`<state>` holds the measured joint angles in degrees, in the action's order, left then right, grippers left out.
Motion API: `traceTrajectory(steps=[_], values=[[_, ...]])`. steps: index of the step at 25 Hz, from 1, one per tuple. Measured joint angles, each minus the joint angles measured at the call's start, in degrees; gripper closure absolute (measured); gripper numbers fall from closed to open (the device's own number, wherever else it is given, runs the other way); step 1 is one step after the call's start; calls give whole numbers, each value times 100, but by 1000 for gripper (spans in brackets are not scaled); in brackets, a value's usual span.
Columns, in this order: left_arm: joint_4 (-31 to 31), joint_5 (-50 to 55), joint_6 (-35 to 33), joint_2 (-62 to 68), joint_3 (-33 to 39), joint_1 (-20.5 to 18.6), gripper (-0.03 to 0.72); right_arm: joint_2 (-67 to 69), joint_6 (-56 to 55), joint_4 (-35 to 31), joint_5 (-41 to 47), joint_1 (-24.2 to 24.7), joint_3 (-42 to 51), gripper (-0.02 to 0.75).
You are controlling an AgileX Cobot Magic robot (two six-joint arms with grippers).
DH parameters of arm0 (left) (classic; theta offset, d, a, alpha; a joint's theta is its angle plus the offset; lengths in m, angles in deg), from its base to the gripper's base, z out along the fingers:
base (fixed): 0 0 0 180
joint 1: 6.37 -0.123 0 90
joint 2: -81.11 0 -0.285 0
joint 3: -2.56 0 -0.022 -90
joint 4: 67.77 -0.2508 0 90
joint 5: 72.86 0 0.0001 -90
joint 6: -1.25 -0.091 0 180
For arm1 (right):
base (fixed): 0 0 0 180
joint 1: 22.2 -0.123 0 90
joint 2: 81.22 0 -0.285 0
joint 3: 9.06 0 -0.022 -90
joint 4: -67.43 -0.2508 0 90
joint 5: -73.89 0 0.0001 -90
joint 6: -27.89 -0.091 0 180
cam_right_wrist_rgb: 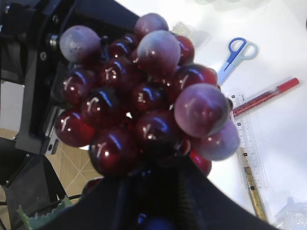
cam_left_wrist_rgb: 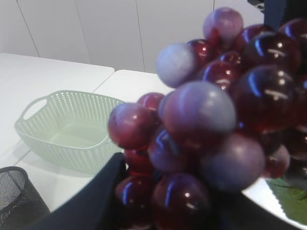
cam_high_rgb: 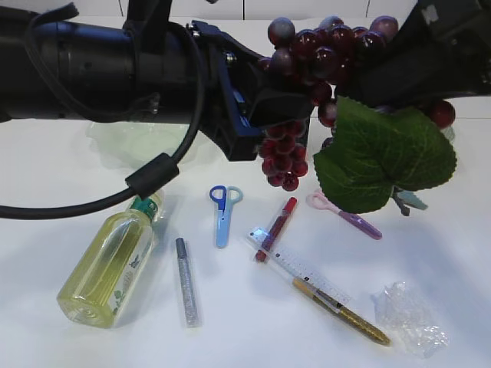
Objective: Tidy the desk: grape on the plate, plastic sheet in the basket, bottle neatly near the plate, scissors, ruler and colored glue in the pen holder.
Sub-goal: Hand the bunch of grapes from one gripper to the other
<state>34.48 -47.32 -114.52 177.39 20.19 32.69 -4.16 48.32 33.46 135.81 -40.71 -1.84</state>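
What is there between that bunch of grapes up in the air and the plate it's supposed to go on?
Can't say: no plate shows in any view. The grape bunch hangs in the air between both arms, above the blue scissors, ruler and glue pens. Only the basket and a black mesh holder show nearby.

You're looking at a lab-style test setup: a bare white bench (cam_high_rgb: 430, 253) before plain white wall panels (cam_left_wrist_rgb: 96, 28), with staged desk props like scissors (cam_high_rgb: 223, 211) and a ruler (cam_high_rgb: 303, 270).
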Motion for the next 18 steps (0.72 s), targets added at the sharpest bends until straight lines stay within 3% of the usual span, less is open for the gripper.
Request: traceTrajectory(steps=[5,18], values=[[0,10,-9,0,0,0,484,0,0,-21,13,0,0,535],[0,28,-9,0,0,0,503,0,0,154,259,0,0,500]])
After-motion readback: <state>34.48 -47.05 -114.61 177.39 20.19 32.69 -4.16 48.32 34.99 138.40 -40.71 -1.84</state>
